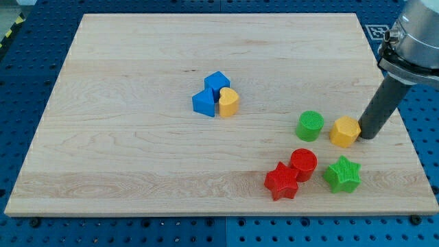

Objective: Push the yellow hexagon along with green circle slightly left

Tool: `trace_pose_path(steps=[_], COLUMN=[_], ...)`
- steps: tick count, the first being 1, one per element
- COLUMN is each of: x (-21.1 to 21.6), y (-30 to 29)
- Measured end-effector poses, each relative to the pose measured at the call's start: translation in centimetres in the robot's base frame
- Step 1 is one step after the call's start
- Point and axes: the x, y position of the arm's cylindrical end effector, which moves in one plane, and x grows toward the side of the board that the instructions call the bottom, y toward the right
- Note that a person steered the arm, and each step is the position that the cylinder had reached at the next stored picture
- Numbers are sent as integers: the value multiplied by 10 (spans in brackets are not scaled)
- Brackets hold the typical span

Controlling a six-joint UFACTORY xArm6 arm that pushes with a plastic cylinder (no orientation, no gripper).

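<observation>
Camera view is showing my tip (366,135) sitting right against the yellow hexagon (345,132), on its view-right side, so the push looks like it's just getting going. No jaws on this rig, only the rod. Just to the hexagon's view-left, with a small gap, the green circle (310,125) is waiting. Next I'm guessing a short straight shove toward view-left, staying centred so the hexagon is meeting the circle squarely.

Bright, even light, sharp focus throughout.
The wooden board (137,137) shows no glare; blocks cast only faint, short shadows, and the rod (381,106) throws a soft dark patch at its base.
</observation>
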Motion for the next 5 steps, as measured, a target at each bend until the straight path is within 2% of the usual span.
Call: trace_pose_path(steps=[2,5], x=[23,-10], y=[-13,-59])
